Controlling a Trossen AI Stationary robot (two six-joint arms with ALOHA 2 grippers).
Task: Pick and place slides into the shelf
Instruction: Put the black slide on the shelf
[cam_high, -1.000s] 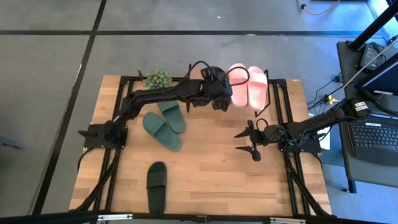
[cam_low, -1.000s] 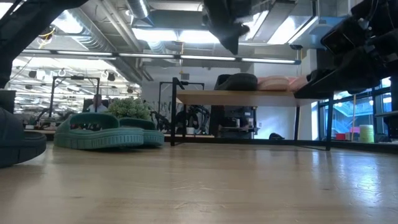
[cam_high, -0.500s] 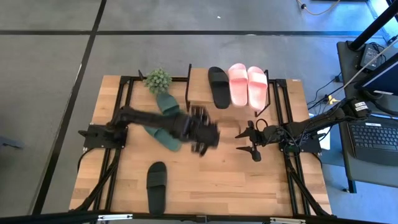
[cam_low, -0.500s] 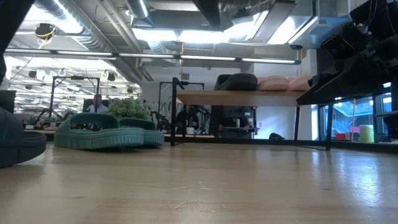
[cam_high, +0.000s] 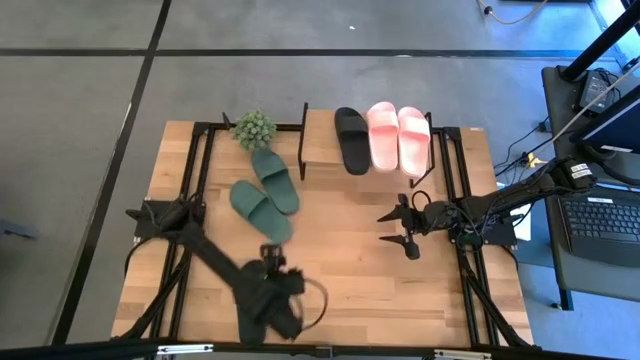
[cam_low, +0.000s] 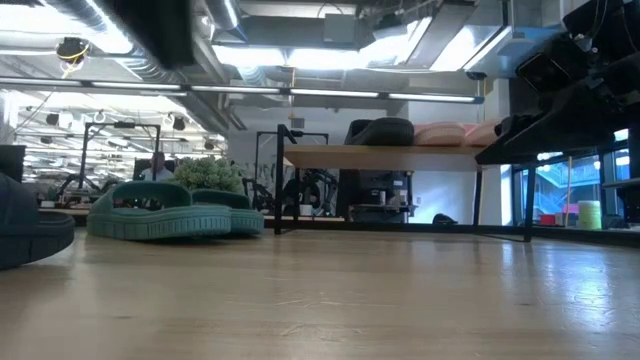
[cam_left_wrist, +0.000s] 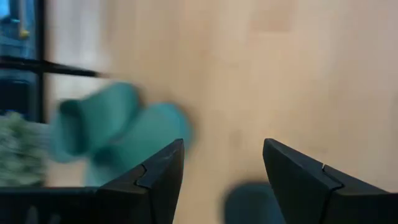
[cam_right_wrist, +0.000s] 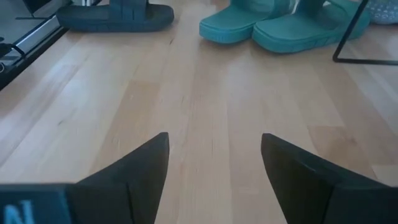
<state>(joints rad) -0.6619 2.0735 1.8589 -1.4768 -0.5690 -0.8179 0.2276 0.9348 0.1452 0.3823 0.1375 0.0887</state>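
On the shelf (cam_high: 318, 140) top sit one black slide (cam_high: 351, 139) and the pink pair (cam_high: 399, 136), long axes running front to back; the green pair (cam_high: 265, 196), angled diagonally, and the second black slide (cam_right_wrist: 115, 15) remain on the table. The left gripper (cam_high: 275, 300), fingers spread and empty, hovers at the front edge, apparently over that black slide, while the right gripper (cam_high: 402, 228) waits open near the table's right side.

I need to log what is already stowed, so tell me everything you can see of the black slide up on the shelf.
The black slide lies flat and sole-down on the shelf's light wooden top, lengthwise front to back, its wide strap arching over the toe half. It looks like matte rubber, one piece. The pink pair sits right beside it; whether they touch cannot be told. From the low view it shows as a dark hump on the plank. No pincer is near it.
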